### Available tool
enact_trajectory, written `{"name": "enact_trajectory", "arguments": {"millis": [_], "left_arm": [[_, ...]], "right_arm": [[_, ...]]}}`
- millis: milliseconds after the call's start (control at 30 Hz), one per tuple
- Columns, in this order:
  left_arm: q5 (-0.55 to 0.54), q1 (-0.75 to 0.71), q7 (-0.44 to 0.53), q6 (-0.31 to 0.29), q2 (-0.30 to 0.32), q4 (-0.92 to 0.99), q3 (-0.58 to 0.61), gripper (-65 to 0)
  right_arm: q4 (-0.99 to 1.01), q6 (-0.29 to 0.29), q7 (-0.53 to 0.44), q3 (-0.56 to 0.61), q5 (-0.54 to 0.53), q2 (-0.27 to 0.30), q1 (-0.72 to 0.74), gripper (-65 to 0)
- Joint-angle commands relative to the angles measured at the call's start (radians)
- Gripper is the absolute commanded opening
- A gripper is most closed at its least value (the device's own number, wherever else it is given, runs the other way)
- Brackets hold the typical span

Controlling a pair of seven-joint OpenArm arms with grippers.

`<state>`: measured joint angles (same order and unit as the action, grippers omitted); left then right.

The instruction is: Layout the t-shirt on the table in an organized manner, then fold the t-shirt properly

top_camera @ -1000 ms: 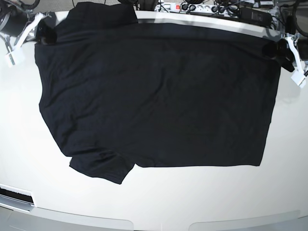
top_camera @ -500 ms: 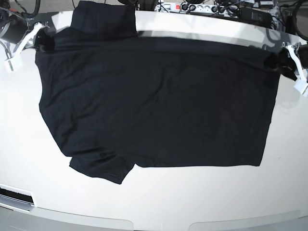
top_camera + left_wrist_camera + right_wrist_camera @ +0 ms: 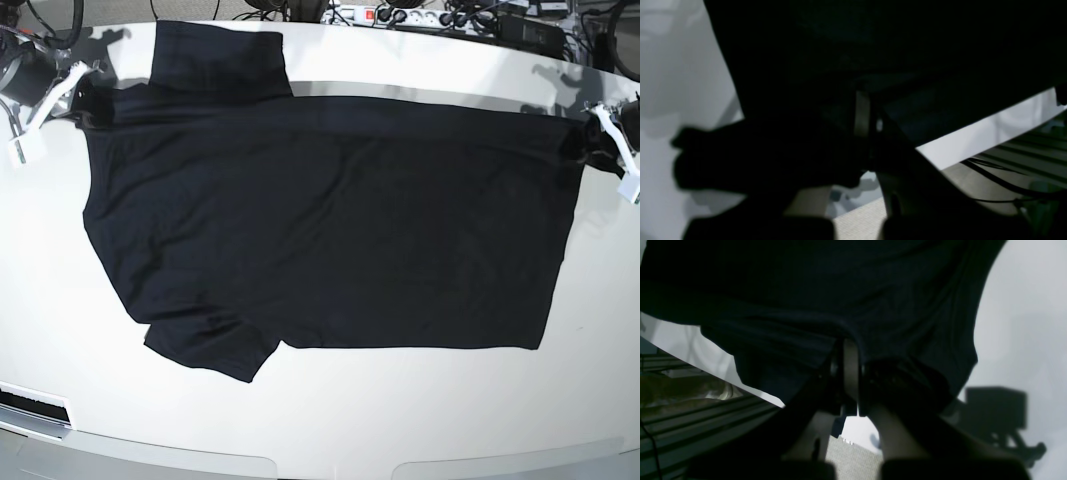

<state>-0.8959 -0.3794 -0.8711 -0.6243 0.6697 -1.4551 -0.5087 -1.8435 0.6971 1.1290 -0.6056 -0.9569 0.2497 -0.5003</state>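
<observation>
Both hands have brought the far edge of the black t-shirt nearer since a moment ago. The shirt lies spread across the white counter, one sleeve near-left. Left hand and right hand are each clamped on a far corner.

t-shirt spread flat on the table, one sleeve toward the far edge, one toward the near edge
</observation>
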Motion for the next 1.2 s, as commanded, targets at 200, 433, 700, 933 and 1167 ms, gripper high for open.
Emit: {"name": "enact_trajectory", "arguments": {"millis": [200,433,700,933,1167], "left_arm": [[-0.006,0.048,0.018,0.006,0.025,-0.013,-0.01,-65.0],[0.045,0.09,0.019,-0.014,0.035,-0.013,-0.01,-35.1],[0.032,0.128,0.006,0.09,0.022,-0.013,-0.01,-21.3],[0.104,0.124,0.003,0.071,0.016,-0.009,-0.01,-21.4],[0.137,0.125,0.003,0.071,-0.014,-0.008,-0.01,-21.4]], "right_arm": [[0.005,0.001,-0.06,0.051,0.077,0.014,0.019,-65.0],[0.005,-0.078,-0.117,0.06,0.238,0.017,0.089,-37.3],[0.005,-0.06,-0.033,0.06,0.128,0.016,0.112,-34.6],[0.005,0.001,0.06,0.06,-0.065,-0.002,0.013,-34.6],[0.005,0.001,0.018,0.06,-0.002,-0.097,-0.089,-34.6]]}}
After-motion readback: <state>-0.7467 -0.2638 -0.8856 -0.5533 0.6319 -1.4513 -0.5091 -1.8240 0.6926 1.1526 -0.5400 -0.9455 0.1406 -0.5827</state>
